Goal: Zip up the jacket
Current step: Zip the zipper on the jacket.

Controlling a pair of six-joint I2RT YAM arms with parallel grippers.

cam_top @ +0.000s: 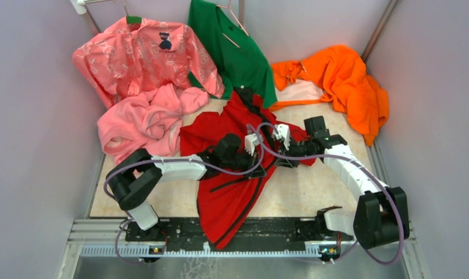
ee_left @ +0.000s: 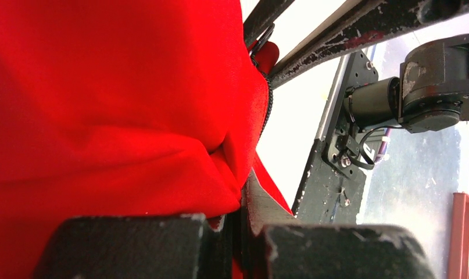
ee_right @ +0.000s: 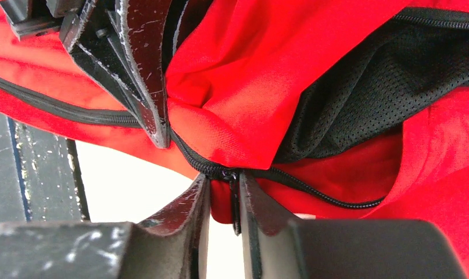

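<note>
Red jacket [cam_top: 232, 200] fabric is clenched in the left tool [ee_left: 239, 203]. The right tool [ee_right: 223, 187] straddles its zipper pull [ee_right: 235, 200]; grip unclear.

We see bright red jacket [cam_top: 229, 200], black zipper [ee_right: 313, 189], black mesh lining [ee_right: 371, 87]. We also log pink shirt [cam_top: 145, 55] with white print, plain pink fleece [cam_top: 142, 122], green top [cam_top: 237, 52], orange garment [cam_top: 351, 81].

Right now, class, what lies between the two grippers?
A short run of the jacket's zipper with red cloth, shown in the right wrist view.
</note>
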